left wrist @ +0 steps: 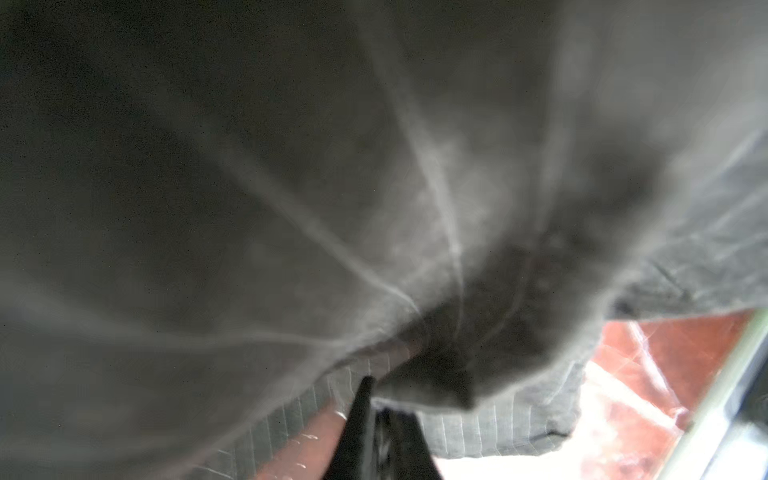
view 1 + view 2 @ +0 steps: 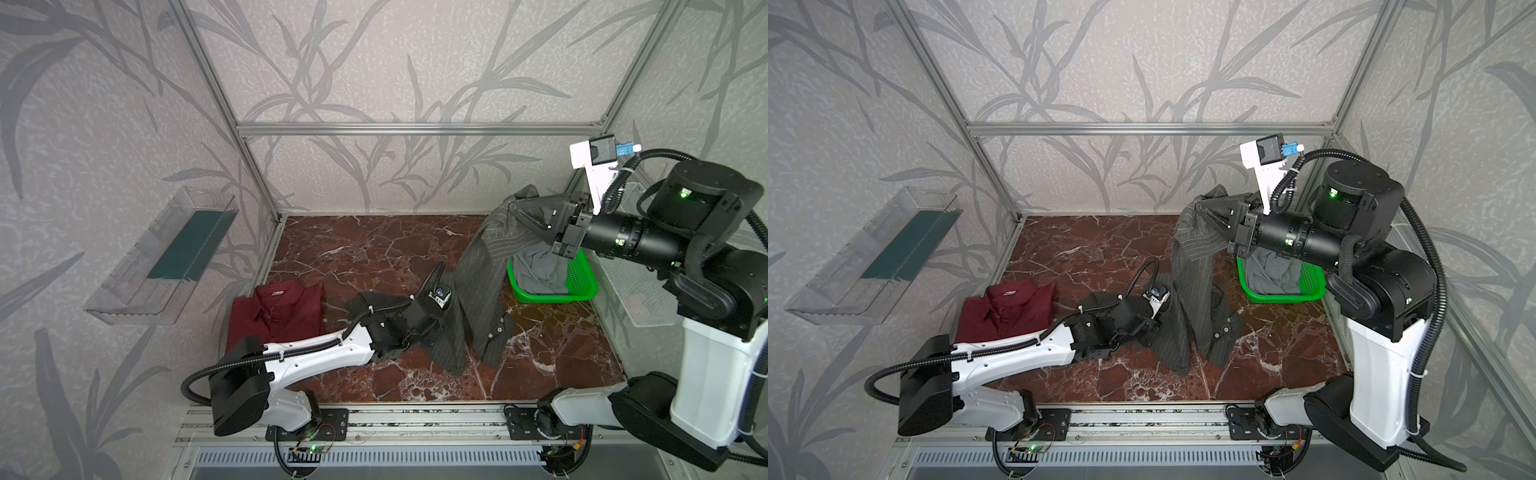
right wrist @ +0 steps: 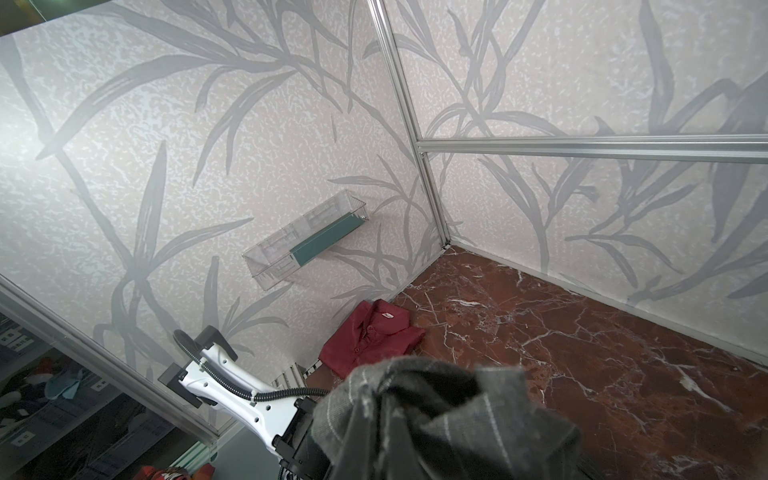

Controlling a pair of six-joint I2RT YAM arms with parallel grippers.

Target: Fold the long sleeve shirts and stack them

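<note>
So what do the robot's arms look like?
The left arm and right arm have white shells, black joints, ribbed black cables and small green lights. Each wrist carries a white camera bracket with a blue plug. The right pincer is black and wedge-shaped.

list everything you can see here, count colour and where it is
pinstriped shirt: 1, charcoal grey, hanging from the right hand down to mid-table
maroon shirt: 1, dark red, folded, left side of the table
basket: 1, green, far right of the table
cloth: 1, pale grey, inside the basket
wall tray: 1, clear with a dark green strip, left wall
mesh rack: 1, white, right wall, partly hidden by the arm
table: 1, red-brown marble pattern
left hand: 1, black, low under the pinstriped shirt, shut on its cloth
right hand: 1, black, raised near the basket, shut on the pinstriped shirt
</note>
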